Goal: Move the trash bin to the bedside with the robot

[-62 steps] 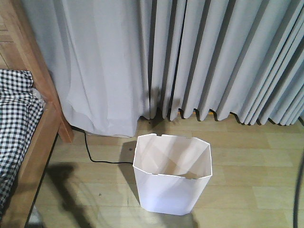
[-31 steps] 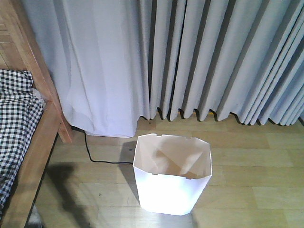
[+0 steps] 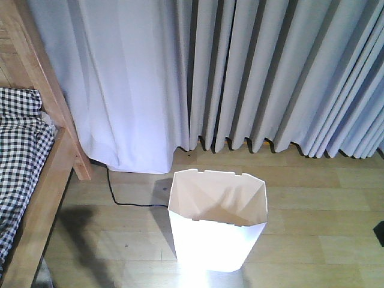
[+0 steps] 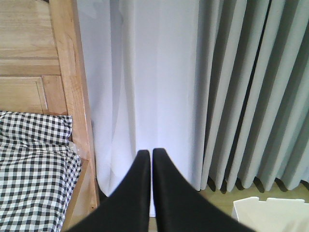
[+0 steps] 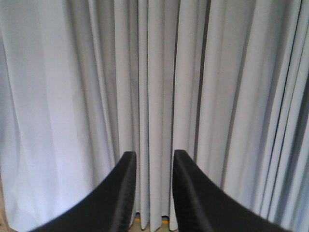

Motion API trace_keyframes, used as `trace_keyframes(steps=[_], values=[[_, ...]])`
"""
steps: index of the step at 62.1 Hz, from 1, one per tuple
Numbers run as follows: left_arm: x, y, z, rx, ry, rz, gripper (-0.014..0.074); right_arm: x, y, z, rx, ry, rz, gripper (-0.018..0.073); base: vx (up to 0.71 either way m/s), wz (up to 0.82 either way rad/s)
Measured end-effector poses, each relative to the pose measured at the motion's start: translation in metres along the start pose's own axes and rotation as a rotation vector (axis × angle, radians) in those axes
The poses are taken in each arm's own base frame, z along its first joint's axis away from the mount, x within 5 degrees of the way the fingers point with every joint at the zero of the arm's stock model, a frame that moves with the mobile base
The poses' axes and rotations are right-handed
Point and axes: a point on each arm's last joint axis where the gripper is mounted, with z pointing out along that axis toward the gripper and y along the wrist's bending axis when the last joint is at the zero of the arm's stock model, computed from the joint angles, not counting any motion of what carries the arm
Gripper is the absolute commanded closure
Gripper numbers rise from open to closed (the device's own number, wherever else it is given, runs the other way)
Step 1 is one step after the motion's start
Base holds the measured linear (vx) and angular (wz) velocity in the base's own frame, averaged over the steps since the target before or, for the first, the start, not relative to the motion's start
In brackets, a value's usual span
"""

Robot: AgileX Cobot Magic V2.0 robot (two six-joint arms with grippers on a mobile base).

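One white plastic trash bin with faceted sides (image 3: 217,225) stands upright on the pale wood-plank floor (image 3: 312,204), near the pleated grey-white curtains (image 3: 270,72) that hang to floor level across the whole back of the room. Bin rim is polygonal and wide, walls taper downward, inside is cream and shadowed. Light brown wooden bed frame (image 3: 45,180) with black-and-white checked bedding (image 3: 18,150) sits at left, apart from the bin. Thin black cable (image 3: 117,195) runs along the floor from the curtain hem toward the bin. Bin corner shows low right in the left wrist view. Left gripper (image 4: 149,154): smooth black fingers pressed together, holding nothing. Right gripper (image 5: 154,159): fingers parted by a narrow gap, nothing between, facing curtain folds.
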Motion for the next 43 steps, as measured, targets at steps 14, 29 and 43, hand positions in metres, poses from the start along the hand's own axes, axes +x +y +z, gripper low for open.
trace_keyframes(steps=[14, 29, 43], values=[[0.0000, 0.0000, 0.0000, 0.000, 0.000, 0.000, 0.0602, 0.0017, 0.0009, 0.0000, -0.009, 0.019, 0.004, 0.0576, 0.00, 0.00], [0.0000, 0.0000, 0.0000, 0.000, 0.000, 0.000, 0.0602, 0.0020, 0.0009, 0.0000, -0.010, 0.022, 0.000, 0.0569, 0.00, 0.00], [0.0000, 0.0000, 0.0000, 0.000, 0.000, 0.000, 0.0602, 0.0021, 0.0010, 0.0000, -0.011, 0.023, 0.000, 0.0570, 0.00, 0.00]])
